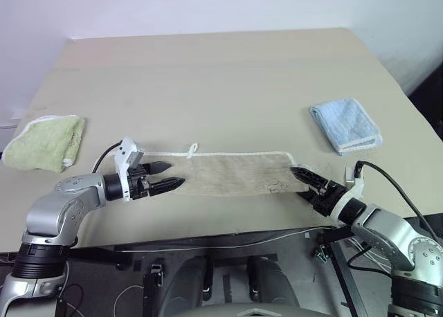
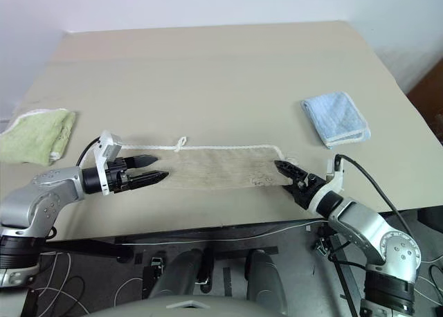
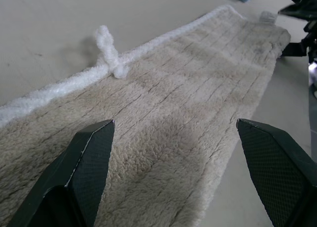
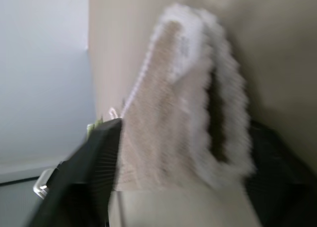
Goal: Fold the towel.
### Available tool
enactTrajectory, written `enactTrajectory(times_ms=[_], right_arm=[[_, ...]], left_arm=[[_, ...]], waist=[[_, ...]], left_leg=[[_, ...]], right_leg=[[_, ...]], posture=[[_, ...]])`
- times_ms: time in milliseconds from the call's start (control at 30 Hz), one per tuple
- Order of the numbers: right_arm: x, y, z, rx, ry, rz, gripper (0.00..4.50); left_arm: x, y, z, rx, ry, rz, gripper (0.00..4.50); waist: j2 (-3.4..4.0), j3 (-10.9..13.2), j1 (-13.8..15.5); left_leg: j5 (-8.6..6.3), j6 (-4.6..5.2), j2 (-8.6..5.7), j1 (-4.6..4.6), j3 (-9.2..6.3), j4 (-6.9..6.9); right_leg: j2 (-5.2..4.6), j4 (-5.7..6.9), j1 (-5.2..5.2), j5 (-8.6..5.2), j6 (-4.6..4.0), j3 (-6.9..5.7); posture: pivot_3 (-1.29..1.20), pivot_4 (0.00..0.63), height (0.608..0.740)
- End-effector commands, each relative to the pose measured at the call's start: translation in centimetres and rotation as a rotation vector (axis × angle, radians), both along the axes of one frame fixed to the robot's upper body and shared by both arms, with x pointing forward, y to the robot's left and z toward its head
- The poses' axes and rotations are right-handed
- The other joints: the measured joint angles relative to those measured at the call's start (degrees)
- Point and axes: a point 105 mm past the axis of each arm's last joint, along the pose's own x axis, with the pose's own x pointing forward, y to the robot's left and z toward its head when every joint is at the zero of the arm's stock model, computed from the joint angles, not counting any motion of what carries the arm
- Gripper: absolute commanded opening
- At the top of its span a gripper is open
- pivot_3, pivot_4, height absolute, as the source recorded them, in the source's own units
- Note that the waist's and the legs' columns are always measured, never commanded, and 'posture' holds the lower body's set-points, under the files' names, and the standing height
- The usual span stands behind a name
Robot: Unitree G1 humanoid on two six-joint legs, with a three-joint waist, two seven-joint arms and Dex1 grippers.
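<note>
Beige towel (image 1: 228,173) lies along the table's (image 1: 208,82) near edge; left gripper (image 1: 168,176) jaws apart at one end, right gripper (image 1: 299,174) jaws around the other end.

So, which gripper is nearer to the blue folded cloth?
Right. The right gripper sits at the beige towel's end below the blue cloth; the left gripper is at the opposite end.

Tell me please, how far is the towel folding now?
Done: the beige towel lies as a long strip, apparently folded once. In hand: the left gripper stands open at its left end; the right gripper is at its right end, grip unclear. Left: fold the strip end to end.
</note>
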Motion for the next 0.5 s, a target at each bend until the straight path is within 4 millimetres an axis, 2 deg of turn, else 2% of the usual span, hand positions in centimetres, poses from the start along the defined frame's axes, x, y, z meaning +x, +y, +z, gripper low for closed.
enactTrajectory(times_ms=[33,233,400,500], right_arm=[[-0.3,-0.3,0.6,-0.007,-0.030,-0.001,2.23],[-0.4,-0.7,0.7,0.001,-0.037,-0.022,0.12],[-0.8,-1.7,0.7,-0.014,-0.039,-0.045,0.05],[-1.1,-3.5,0.6,-0.045,-0.026,-0.069,0.05]], left_arm=[[0.2,0.0,0.8,0.013,-0.043,-0.014,4.13],[0.4,-0.3,0.8,0.013,-0.046,-0.022,4.13],[0.8,-0.4,1.2,0.004,-0.052,-0.033,4.13],[0.9,-0.4,1.3,0.005,-0.056,-0.038,4.13]], waist=[[0.00,0.00,-0.05],[-0.04,-0.02,-0.09],[-0.03,-0.03,0.09],[-0.03,-0.03,0.44]], left_leg=[[0.00,0.00,0.00,0.00,0.01,0.01],[0.00,0.00,0.03,0.01,0.01,0.04],[0.00,0.00,0.05,0.01,0.02,0.10],[0.00,0.00,0.04,0.00,0.04,0.11]], right_leg=[[0.00,0.01,0.00,0.00,0.00,0.00],[0.03,0.02,0.01,0.00,0.00,0.00],[0.05,0.02,0.05,0.01,0.00,0.00],[0.04,0.00,0.05,0.00,-0.01,0.00]], posture=[[0.00,0.150,0.740],[0.00,0.150,0.740],[0.00,0.150,0.740],[0.00,0.150,0.740]])
